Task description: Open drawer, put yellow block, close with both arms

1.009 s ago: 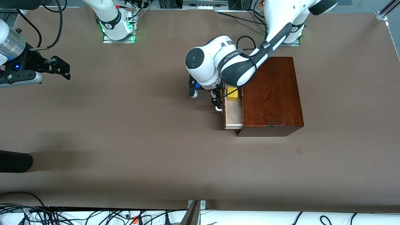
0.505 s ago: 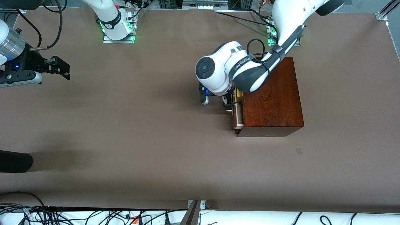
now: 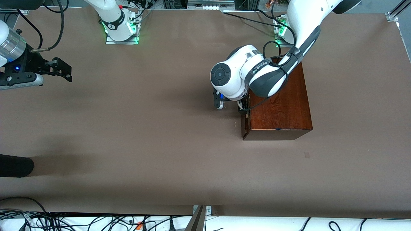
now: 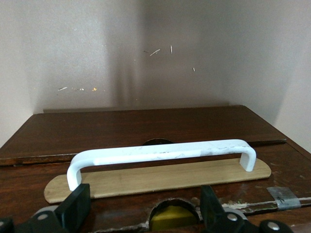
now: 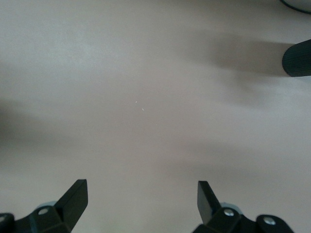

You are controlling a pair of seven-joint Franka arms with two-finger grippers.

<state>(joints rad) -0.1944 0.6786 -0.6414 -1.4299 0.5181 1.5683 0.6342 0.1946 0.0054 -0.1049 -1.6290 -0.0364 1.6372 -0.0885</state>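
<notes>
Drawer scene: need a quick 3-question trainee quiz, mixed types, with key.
1. True or false: the drawer stands pulled far out of the box.
2. Where is the block? A: on the table. B: on top of the box. C: in the drawer, glimpsed through a notch in its front near the handle.
3. Fill in: the left gripper is at the drawer's front and the right gripper waits over bare table at the right arm's end; both have their fingers ___.

Key: 1 false; 2 C; 3 open.
</notes>
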